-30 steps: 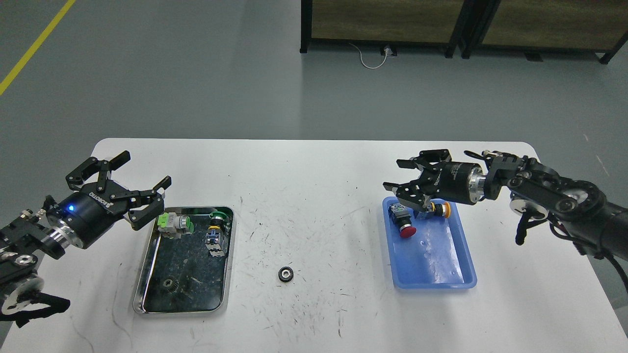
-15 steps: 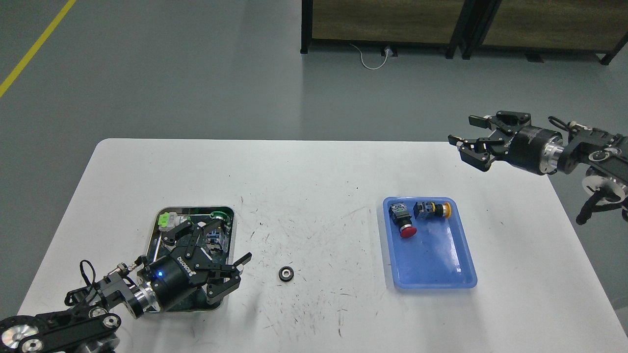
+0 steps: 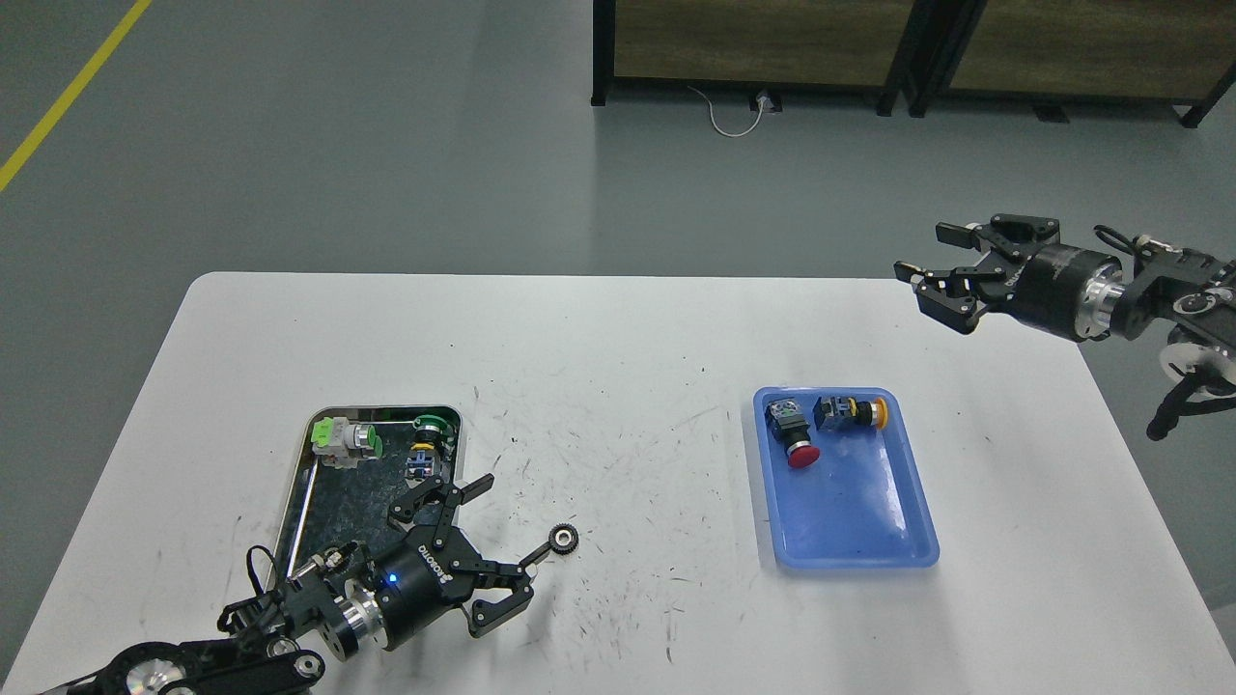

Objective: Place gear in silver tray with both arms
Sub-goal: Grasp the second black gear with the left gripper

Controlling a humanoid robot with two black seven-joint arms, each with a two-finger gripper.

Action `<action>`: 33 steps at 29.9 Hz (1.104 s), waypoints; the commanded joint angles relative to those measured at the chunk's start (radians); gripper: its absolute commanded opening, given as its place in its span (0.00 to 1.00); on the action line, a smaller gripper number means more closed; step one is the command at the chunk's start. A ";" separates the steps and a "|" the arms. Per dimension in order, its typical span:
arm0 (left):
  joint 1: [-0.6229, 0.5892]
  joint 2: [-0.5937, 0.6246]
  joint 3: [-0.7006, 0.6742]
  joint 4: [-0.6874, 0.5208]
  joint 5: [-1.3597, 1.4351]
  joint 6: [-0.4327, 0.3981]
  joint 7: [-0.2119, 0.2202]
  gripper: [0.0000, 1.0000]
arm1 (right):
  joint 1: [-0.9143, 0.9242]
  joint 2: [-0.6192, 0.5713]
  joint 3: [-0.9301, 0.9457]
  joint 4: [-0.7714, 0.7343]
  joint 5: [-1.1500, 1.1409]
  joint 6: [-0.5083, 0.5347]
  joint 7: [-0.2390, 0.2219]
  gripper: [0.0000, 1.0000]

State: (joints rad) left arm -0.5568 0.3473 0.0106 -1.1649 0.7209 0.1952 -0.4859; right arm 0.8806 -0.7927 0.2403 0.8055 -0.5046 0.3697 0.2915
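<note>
A small black gear (image 3: 563, 539) lies flat on the white table (image 3: 618, 338), right of the silver tray (image 3: 300, 499). The tray holds a green-and-white switch (image 3: 345, 440) and a green-capped switch (image 3: 425, 447) at its far end. My left gripper (image 3: 492, 531) is open, low over the table at the tray's near right corner; one fingertip (image 3: 534, 555) reaches almost to the gear's left side. My left arm hides the tray's near part. My right gripper (image 3: 935, 268) is open and empty, held high above the table's far right edge.
A blue plastic tray (image 3: 855, 526) stands right of centre, holding a red-capped button (image 3: 792, 436) and a yellow-capped switch (image 3: 850, 412) at its far end. Dark cabinet frames (image 3: 898, 58) stand on the floor beyond the table.
My left gripper has moved right from over the silver tray towards the gear, uncovering the tray's far end. My right gripper has moved right and up. The gear has not moved.
</note>
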 commanded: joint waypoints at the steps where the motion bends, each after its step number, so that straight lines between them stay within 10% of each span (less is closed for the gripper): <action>1: 0.000 -0.057 0.015 0.040 0.000 0.000 0.003 0.98 | -0.002 0.001 -0.006 -0.002 0.000 -0.002 0.000 0.67; 33: -0.005 -0.195 0.063 0.248 -0.011 -0.019 0.009 0.78 | -0.012 0.000 -0.009 -0.008 0.000 -0.008 0.000 0.68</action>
State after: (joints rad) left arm -0.5595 0.1517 0.0669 -0.9173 0.7103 0.1772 -0.4768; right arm 0.8682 -0.7932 0.2316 0.7976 -0.5046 0.3620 0.2915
